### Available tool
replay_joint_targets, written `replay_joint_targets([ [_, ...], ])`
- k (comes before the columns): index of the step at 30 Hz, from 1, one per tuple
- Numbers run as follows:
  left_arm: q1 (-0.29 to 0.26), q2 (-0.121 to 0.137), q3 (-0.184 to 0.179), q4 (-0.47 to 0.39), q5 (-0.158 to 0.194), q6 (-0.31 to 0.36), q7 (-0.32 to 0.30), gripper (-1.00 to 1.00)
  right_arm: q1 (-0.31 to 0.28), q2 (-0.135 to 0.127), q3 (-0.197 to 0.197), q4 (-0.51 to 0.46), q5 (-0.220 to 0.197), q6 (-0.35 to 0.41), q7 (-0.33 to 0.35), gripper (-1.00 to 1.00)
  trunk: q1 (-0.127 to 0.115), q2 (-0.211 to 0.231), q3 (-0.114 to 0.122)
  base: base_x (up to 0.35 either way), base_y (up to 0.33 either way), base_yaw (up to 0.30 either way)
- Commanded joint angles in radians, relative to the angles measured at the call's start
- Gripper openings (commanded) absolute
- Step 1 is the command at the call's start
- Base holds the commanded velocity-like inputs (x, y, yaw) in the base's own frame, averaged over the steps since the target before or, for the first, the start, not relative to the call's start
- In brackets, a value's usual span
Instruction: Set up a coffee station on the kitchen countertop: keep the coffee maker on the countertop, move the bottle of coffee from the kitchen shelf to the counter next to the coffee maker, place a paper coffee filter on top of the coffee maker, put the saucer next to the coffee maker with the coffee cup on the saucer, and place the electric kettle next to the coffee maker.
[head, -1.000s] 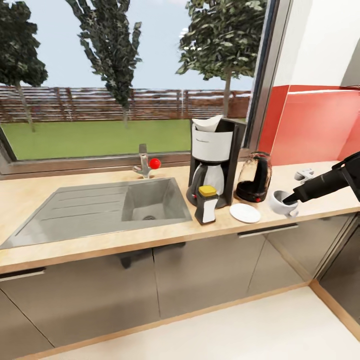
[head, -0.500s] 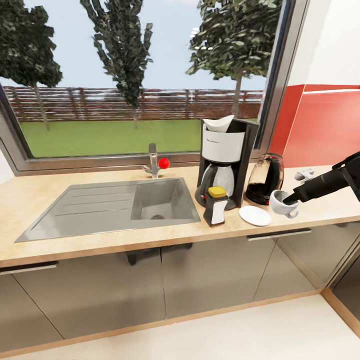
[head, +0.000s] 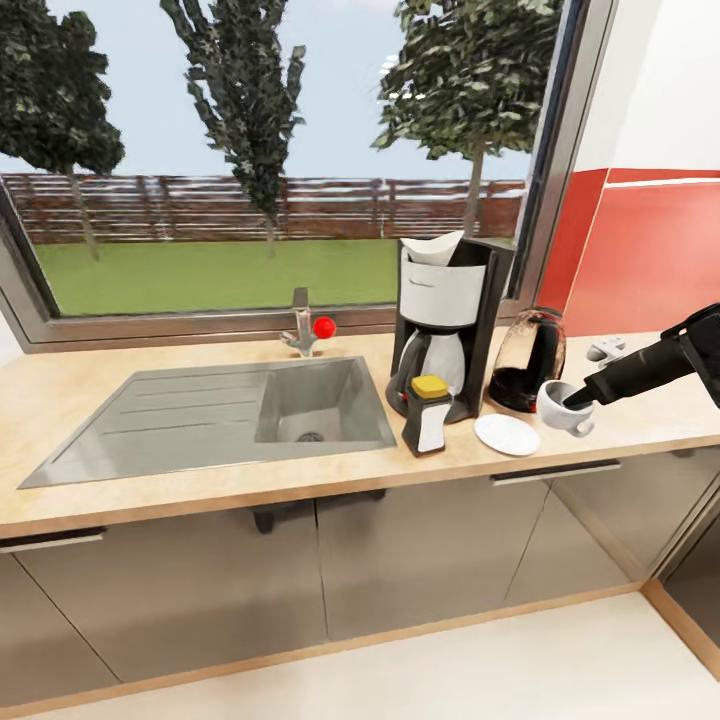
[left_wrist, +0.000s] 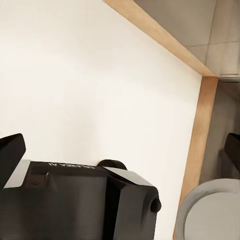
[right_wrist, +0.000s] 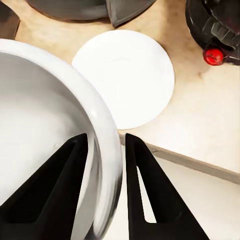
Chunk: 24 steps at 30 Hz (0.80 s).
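One coffee cup (head: 558, 405), one saucer (head: 507, 435)

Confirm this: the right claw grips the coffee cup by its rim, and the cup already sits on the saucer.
Not quite. The right claw does pinch the coffee cup by its rim, but the head view shows the cup beside the saucer, not on it; the right wrist view shows the saucer bare.

White coffee cup (head: 561, 407) tilts beside the empty saucer (head: 507, 434) — coffee maker (head: 446, 320), filter-topped, kettle (head: 523, 359) and bottle (head: 427, 414) close by.
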Motion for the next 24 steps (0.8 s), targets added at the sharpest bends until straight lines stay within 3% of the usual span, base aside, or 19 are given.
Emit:
replay_joint_targets([
  [1, -0.001, 0.000, -0.008, 0.000, 0.010, 0.005, -0.003, 1.00, -0.001, 0.003, 0.002, 0.000, 0.009, 0.009, 0.009, -1.00, 0.000, -0.001, -0.001, 0.019, -0.020, 0.000],
  [12, -0.001, 0.000, -0.008, 0.000, 0.010, 0.005, -0.003, 1.00, -0.001, 0.027, 0.002, 0.015, 0.008, 0.008, 0.008, -1.00, 0.000, -0.001, -0.001, 0.068, -0.005, 0.000],
  [17, -0.001, 0.000, -0.009, 0.000, 0.010, 0.005, -0.003, 1.00, -0.001, 0.057, 0.002, 0.037, 0.009, 0.006, 0.006, -1.00, 0.000, -0.001, -0.001, 0.015, 0.000, 0.000],
  [24, -0.001, 0.000, -0.008, 0.000, 0.010, 0.005, -0.004, 1.00, -0.001, 0.075, 0.003, 0.060, 0.009, 0.005, 0.006, -1.00, 0.000, -0.001, -0.001, 0.101, 0.000, 0.000],
])
